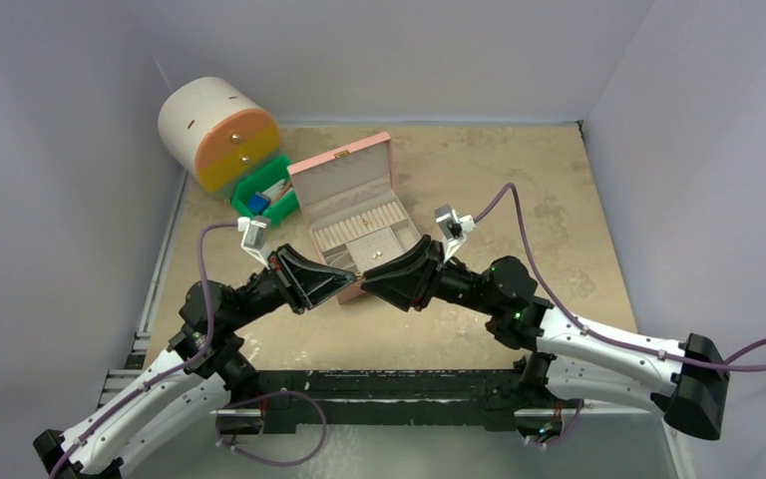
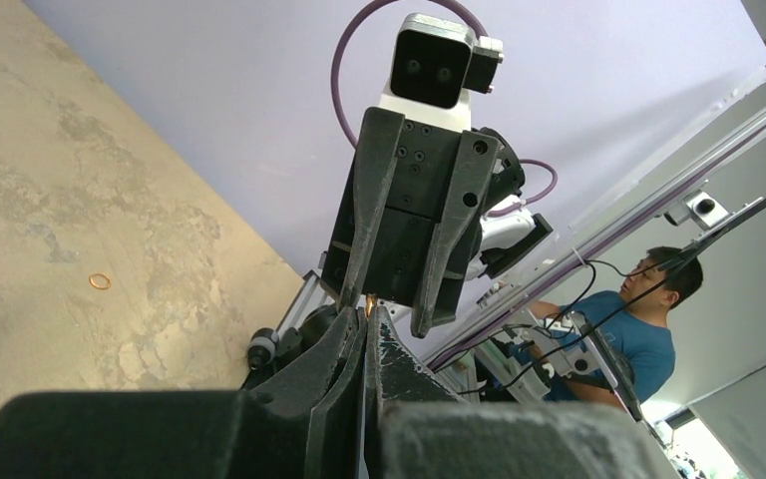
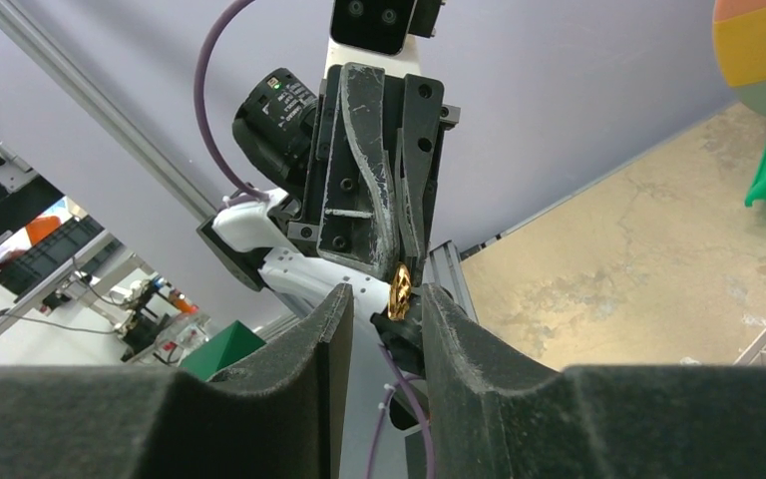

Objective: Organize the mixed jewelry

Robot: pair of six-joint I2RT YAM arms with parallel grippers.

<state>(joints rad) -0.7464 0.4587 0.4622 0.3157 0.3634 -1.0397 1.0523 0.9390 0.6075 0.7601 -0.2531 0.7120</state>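
Note:
My left gripper (image 1: 349, 282) and right gripper (image 1: 371, 283) meet tip to tip above the front edge of the open pink jewelry box (image 1: 344, 180). The left gripper (image 2: 371, 311) is shut on a small gold piece (image 3: 399, 289), pinched at its fingertips. The right gripper (image 3: 384, 309) is open, with the gold piece level with its fingertips, near the right finger (image 3: 449, 329). In the left wrist view the right gripper's fingers (image 2: 359, 230) stand apart around the left tip. A thin gold ring (image 2: 100, 281) lies on the table. Small pieces (image 1: 372, 257) lie in the box's tray.
A cream, orange and yellow drawer unit (image 1: 221, 135) stands at the back left, with a green bin (image 1: 264, 200) in front of it, beside the box. The table top (image 1: 519, 180) is mottled tan, with walls at the left, back and right.

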